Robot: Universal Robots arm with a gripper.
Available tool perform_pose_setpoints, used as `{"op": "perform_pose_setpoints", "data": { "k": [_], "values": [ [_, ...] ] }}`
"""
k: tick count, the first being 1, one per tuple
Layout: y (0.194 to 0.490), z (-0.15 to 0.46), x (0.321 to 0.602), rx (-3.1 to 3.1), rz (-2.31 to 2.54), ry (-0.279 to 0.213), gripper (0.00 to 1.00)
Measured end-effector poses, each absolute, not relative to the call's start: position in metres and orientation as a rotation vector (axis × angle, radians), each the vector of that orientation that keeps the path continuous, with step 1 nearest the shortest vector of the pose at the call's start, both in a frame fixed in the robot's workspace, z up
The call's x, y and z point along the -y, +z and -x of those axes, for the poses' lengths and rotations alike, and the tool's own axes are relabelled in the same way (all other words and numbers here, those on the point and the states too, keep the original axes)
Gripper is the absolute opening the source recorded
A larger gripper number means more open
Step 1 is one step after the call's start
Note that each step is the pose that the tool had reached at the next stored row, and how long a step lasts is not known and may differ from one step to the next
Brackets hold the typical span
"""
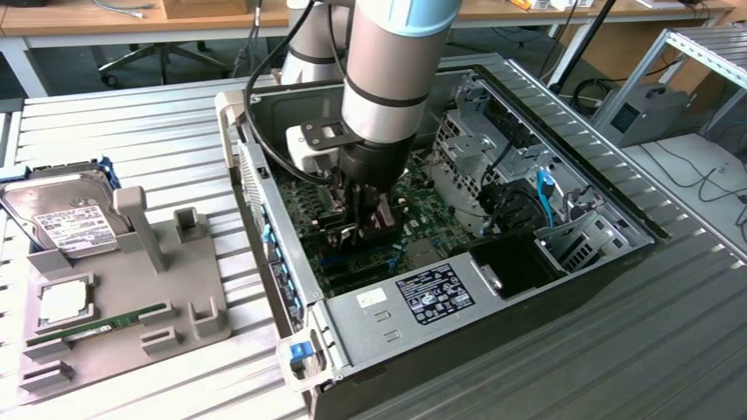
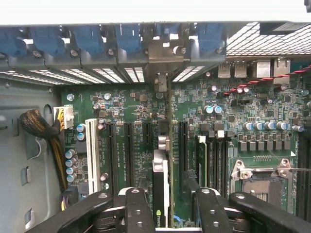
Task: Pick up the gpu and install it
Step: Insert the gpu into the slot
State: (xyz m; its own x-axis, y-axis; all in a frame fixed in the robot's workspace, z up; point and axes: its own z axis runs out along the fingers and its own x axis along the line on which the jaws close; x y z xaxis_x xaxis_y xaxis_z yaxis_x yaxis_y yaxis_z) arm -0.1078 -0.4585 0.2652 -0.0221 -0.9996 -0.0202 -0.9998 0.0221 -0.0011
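Hard drive (image 1: 70, 219) rests on the grey rack (image 1: 198, 297) on the table (image 1: 140, 131), at the exterior view's left. Just beside the rack lies the open computer case (image 1: 386, 306). Inside it, the gpu (image 2: 161, 182) stands on edge in a motherboard (image 2: 131, 102) slot. The gripper's (image 2: 171, 194) released fingers (image 2: 136, 204) straddle it.

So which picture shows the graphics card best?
The wrist view: the graphics card stands on edge at the slots of the green board, between the open jaws. In the exterior view the gripper reaches down into the computer case and blocks that spot, so the card is hard to make out.
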Motion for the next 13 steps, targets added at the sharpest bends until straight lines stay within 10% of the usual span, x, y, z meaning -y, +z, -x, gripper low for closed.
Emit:
{"op": "perform_pose_setpoints", "data": {
  "k": [9, 13],
  "values": [
    [0.2663, 0.1078, 0.4583, -2.235, 2.186, 0.02, 0.41],
    [0.2663, 0.1078, 0.4584, -2.235, 2.186, 0.02, 0.27]
  ]
}}
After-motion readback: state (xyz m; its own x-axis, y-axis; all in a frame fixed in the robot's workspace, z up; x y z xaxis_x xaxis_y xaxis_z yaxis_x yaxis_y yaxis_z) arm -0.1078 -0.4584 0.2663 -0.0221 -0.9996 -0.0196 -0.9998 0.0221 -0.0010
